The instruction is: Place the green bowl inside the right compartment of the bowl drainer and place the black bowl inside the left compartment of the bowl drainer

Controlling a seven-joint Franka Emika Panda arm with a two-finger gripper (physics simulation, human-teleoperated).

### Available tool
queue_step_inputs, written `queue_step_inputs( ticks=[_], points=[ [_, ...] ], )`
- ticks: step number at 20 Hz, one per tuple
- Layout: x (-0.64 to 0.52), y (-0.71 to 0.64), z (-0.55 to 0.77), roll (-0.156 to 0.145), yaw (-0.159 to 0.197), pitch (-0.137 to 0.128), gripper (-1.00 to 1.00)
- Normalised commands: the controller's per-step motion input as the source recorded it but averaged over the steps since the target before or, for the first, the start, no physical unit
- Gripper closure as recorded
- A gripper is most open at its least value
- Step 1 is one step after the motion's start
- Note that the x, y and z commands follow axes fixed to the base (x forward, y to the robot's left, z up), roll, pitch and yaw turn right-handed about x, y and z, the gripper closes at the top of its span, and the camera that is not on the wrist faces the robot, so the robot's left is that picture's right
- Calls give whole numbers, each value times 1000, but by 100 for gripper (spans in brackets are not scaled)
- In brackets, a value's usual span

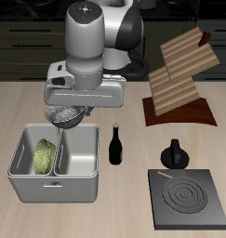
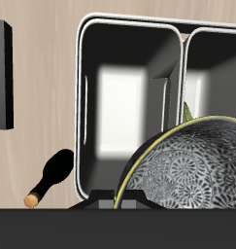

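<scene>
Two bowls show: the green bowl (image 1: 45, 156) leans in one well of the bowl drainer (image 1: 55, 187) on the pale wooden table (image 1: 124, 200); the black bowl (image 1: 66, 114) hangs above, clamped in the gripper (image 1: 68, 112). Dark cabinets (image 1: 21, 37) stand behind.
</scene>
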Motion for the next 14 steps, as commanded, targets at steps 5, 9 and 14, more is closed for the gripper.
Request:
queue_step_inputs(
  ticks=[5, 9, 14],
  points=[
    [257, -64, -121, -19, -4, 26, 100],
    [71, -10, -66, -10, -28, 12, 100],
    [52, 330, -277, 62, -19, 32, 100]
  ],
)
